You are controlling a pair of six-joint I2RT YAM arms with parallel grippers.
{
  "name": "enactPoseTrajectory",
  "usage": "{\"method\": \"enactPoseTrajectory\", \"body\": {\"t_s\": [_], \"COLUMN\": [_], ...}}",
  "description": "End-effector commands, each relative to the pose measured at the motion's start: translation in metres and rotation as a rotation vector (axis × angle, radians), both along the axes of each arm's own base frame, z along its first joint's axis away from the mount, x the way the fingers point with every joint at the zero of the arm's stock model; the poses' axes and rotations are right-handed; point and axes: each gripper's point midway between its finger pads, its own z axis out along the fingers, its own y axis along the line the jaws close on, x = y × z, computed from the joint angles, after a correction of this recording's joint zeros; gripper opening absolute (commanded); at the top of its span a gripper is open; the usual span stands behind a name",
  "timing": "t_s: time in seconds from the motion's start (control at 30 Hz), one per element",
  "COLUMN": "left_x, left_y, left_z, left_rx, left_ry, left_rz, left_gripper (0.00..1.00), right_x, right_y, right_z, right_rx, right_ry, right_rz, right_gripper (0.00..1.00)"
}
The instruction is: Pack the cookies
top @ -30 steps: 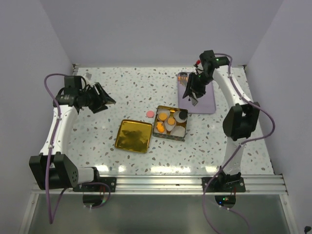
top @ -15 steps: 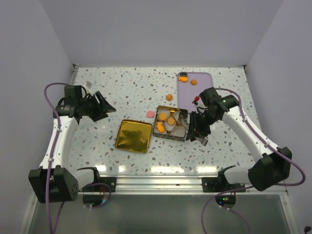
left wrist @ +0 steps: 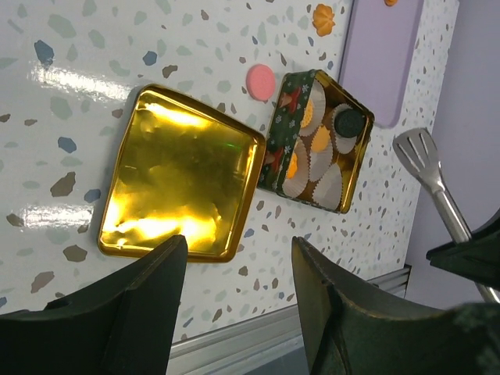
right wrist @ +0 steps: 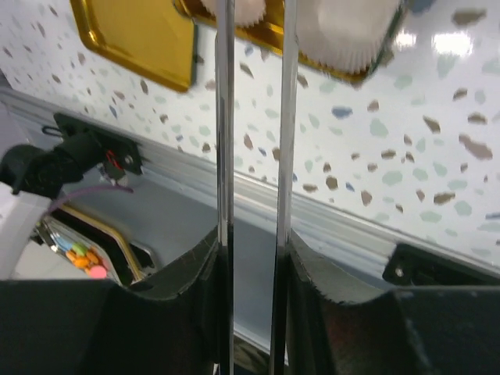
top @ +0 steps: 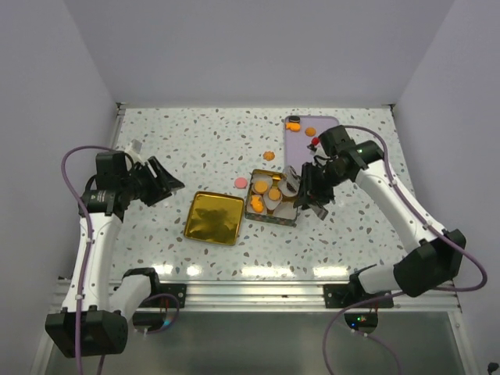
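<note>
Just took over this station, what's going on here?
The right gripper holds tongs at the open tin, which has paper cups and some cookies in it. The left gripper hangs open, empty, off to the left. The gold lid lies beside the tin. A pink cookie and an orange cookie lie loose on the table; more sit on the purple mat.

- The right claw (right wrist: 251,269) fills the bottom of the view, with one black finger (right wrist: 168,312) on each side of a pair of tongs (right wrist: 225,141).
- The tongs' two metal arms run straight up, parallel, with a narrow gap between them. Each arm lies against a finger's inner side.
- The arms pass out of view at the top, over a gold-rimmed tin (right wrist: 258,30) holding white pleated paper cups (right wrist: 344,31).
- A gold lid (right wrist: 137,35) lies flat on the speckled counter (right wrist: 375,156), just beside the tin.
- A metal rail (right wrist: 351,228) runs along the counter's edge.
</note>
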Motion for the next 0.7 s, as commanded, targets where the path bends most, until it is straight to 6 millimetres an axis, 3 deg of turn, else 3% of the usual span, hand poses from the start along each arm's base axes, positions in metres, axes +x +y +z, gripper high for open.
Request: {"method": "enactPoseTrajectory", "body": {"t_s": [0.0, 0.1, 0.13, 0.17, 0.2, 0.23, 0.27, 0.33, 0.37, 0.47, 0.67], "left_x": [-0.013, -0.016, -0.016, -0.016, -0.015, -0.013, -0.012, -0.008, -0.005, 0.003, 0.015], "left_y": [-0.001, -0.001, -0.001, -0.001, -0.001, -0.001, -0.001, -0.001, 0.000, 0.000, 0.000], "left_z": [-0.003, -0.007, -0.007, -0.008, -0.008, -0.008, -0.008, -0.008, -0.009, -0.008, -0.009], "left_rx": [-0.013, -0.014, -0.014, -0.014, -0.014, -0.012, -0.012, -0.013, -0.013, -0.017, -0.011], "left_ry": [0.019, 0.024, 0.021, 0.022, 0.022, 0.018, 0.020, 0.017, 0.020, 0.015, 0.018], "left_rz": [0.009, 0.011, 0.011, 0.009, 0.009, 0.008, 0.007, 0.006, 0.006, 0.005, -0.008], "left_gripper": [0.61, 0.61, 0.61, 0.61, 0.61, 0.61, 0.61, 0.61, 0.61, 0.61, 0.61], "right_x": [0.053, 0.081, 0.090, 0.102, 0.108, 0.117, 0.126, 0.136, 0.147, 0.163, 0.174], "right_y": [0.015, 0.028, 0.033, 0.038, 0.040, 0.043, 0.047, 0.044, 0.046, 0.041, 0.033], "right_z": [0.005, 0.009, -0.007, 0.001, -0.002, -0.018, -0.010, -0.027, -0.021, -0.032, -0.051], "right_rx": [-0.011, -0.001, -0.020, -0.013, -0.028, -0.050, -0.049, -0.116, -0.121, -0.191, -0.302], "right_ry": [-0.084, -0.091, -0.046, -0.071, -0.069, -0.031, -0.049, -0.010, -0.039, -0.035, -0.013], "right_rz": [-0.008, 0.007, 0.014, 0.015, 0.021, 0.023, 0.026, 0.025, 0.024, 0.024, 0.045], "right_gripper": [0.36, 0.39, 0.42, 0.43, 0.44, 0.45, 0.46, 0.47, 0.47, 0.48, 0.50]}}
